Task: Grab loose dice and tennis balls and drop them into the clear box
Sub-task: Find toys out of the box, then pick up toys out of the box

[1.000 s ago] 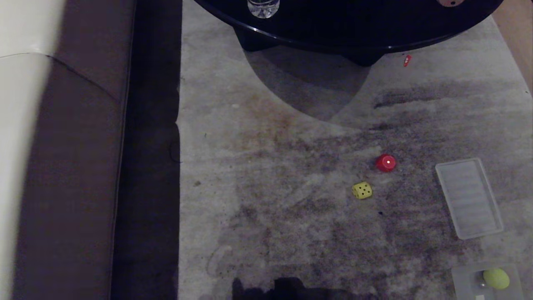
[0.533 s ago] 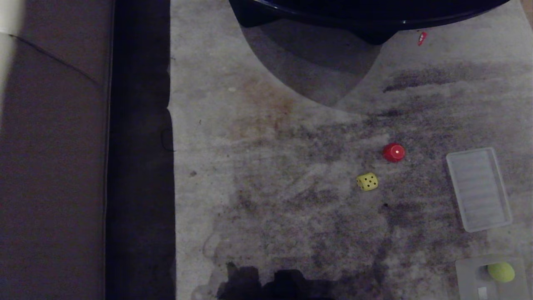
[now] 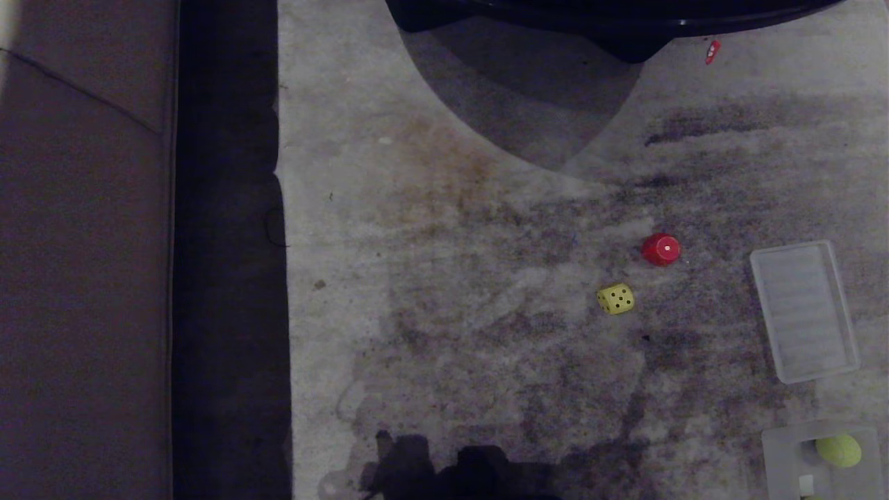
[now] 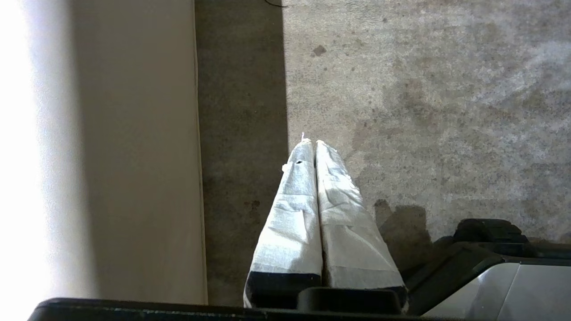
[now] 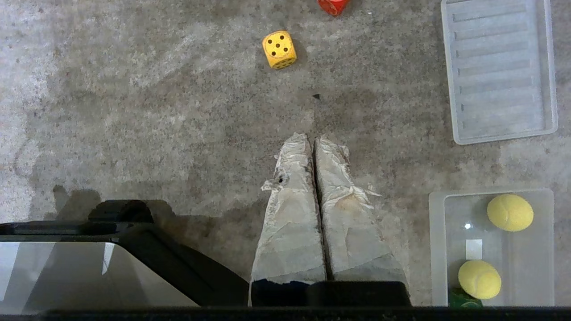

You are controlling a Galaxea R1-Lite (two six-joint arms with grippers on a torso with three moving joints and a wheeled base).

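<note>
A yellow die (image 3: 615, 298) (image 5: 279, 49) and a red die (image 3: 661, 249) (image 5: 332, 5) lie loose on the carpet, close together. At the near right stands the clear box (image 3: 774, 458) (image 5: 436, 249). Two tennis balls (image 5: 510, 212) (image 5: 479, 279) lie in it, with a dark green die (image 5: 464, 299) at its near edge. The head view shows only one tennis ball (image 3: 838, 450). My right gripper (image 5: 313, 139) hangs shut and empty above the carpet, short of the yellow die and beside the box. Over the carpet beside the sofa, my left gripper (image 4: 311, 142) is shut and empty. Neither gripper is in the head view.
A flat ribbed clear lid (image 3: 804, 311) (image 5: 499, 71) lies on the carpet beyond the box. A dark round table (image 3: 625, 14) stands at the far side, with a small red scrap (image 3: 712, 51) near it. A sofa (image 3: 83, 278) (image 4: 134, 156) runs along the left.
The whole head view has shifted: the table has slid toward the top edge and the dice, lid and box sit a little higher and further right. No thing has moved on the carpet.
</note>
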